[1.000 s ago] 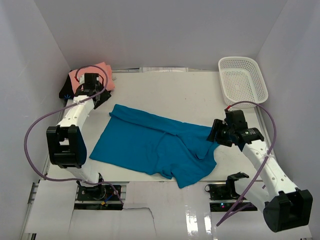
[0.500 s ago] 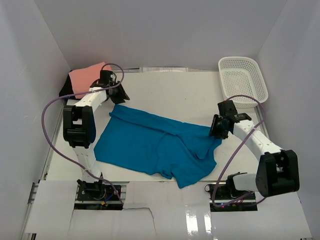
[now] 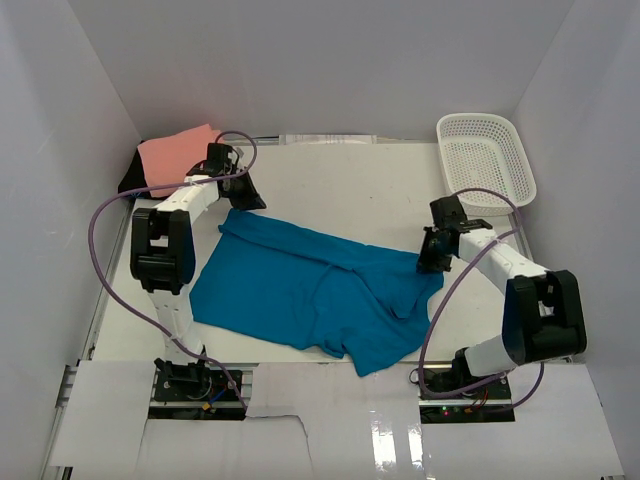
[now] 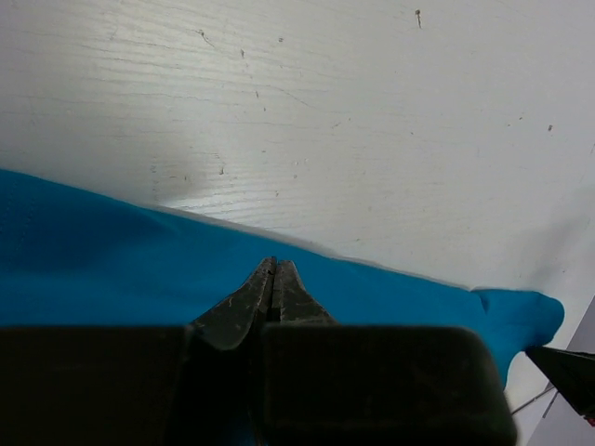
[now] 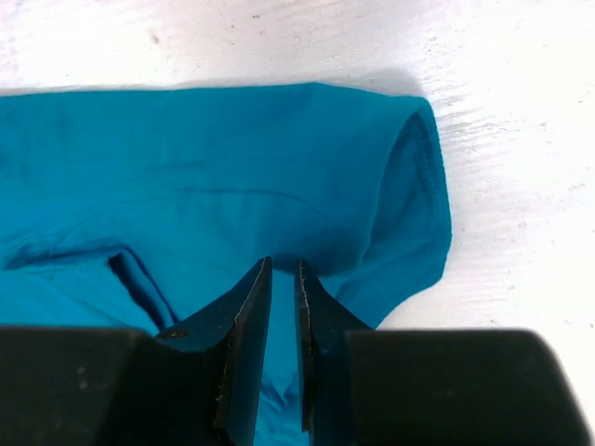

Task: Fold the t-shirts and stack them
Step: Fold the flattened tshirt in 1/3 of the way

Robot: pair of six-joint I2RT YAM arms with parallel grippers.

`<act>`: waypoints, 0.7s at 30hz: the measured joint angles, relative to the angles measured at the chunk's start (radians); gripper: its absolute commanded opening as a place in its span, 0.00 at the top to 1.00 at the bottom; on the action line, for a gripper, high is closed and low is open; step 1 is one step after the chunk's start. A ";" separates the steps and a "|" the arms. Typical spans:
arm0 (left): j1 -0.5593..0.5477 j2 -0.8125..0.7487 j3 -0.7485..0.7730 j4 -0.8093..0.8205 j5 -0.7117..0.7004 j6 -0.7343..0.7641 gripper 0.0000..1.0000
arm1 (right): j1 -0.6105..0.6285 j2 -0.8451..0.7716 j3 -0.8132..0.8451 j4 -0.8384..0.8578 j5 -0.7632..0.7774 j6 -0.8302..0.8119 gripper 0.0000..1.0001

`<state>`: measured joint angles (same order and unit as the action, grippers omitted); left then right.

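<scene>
**Both claws hovering over the teal tee's far edge**

The teal t-shirt [image 3: 310,290] is lying rumpled across the middle of the bench [image 3: 350,185], its long axis running diagonally from far-left to near-right. The pink t-shirt [image 3: 175,152] is sitting in the far-left corner, apart from the teal one, w/ the white basket [image 3: 520,150] at far right.

The left claw [image 3: 245,200] is above the tee's far-left corner. On its wrist cam the fingertips [image 4: 265,283] are pressing together right above the hem, no gap showing. It's shut on nothing, above the cloth. The right claw [image 3: 428,262] is working the opposite end, by the sleeve opening. Its jaws are narrow, w/ teal showing btwn them and the cloth lying undisturbed below the tips, so it's not gripping fabric.

What matters next, imo: both claws are hovering over the far edge, one per end, and the tee's whole body is lying toward the arm bases. Neither arm is nearer, since each is covering its own end. Any lift or fold is going to need both moving together, or the cloth is going to skew.
</scene>
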<state>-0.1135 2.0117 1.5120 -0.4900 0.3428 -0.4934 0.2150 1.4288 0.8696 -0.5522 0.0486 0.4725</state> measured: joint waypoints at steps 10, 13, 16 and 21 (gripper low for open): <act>-0.024 0.002 -0.010 -0.011 0.010 0.023 0.91 | 0.000 0.118 0.010 0.024 -0.010 0.018 0.78; -0.028 0.001 -0.046 -0.012 0.010 0.029 0.91 | 0.000 0.131 0.016 0.032 -0.010 0.017 0.78; -0.032 0.001 -0.086 -0.027 0.006 0.033 0.91 | 0.000 0.149 0.023 0.036 -0.010 0.017 0.78; -0.037 0.001 -0.121 -0.043 -0.018 0.039 0.92 | 0.000 0.175 0.042 0.039 -0.016 0.017 0.78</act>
<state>-0.1509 2.0129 1.3914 -0.5327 0.3244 -0.4549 0.2150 1.6035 0.9119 -0.5133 0.0322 0.4892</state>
